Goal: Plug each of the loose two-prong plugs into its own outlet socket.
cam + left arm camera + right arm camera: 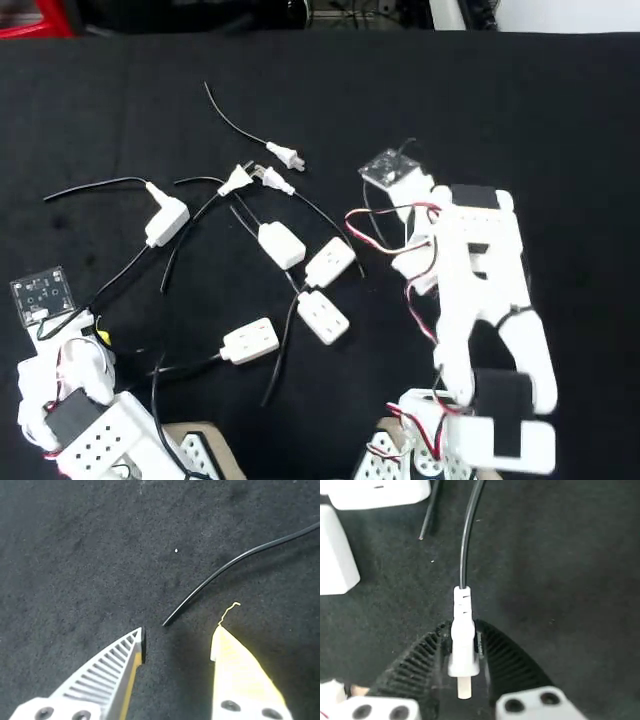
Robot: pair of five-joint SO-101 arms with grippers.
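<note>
The right hand is clenched on a white plug, with its dark ribbed fingers pressing the plug body from both sides. The plug's black cord runs away from the hand across the black table, passing near two white sockets. From above, the right arm lies over the right half of the table, just beside the cluster of sockets. Two sockets sit side by side near the middle, a third lies just in front of them, and a fourth lies nearer the left arm. Three small plugs lie loose farther back, each apart from every socket, and a socket with a plug already in it rests to their left. The left hand is released, fingers partly open over bare cloth. The cut end of a thin wire lies on the table just ahead of the gap between the fingers.
</note>
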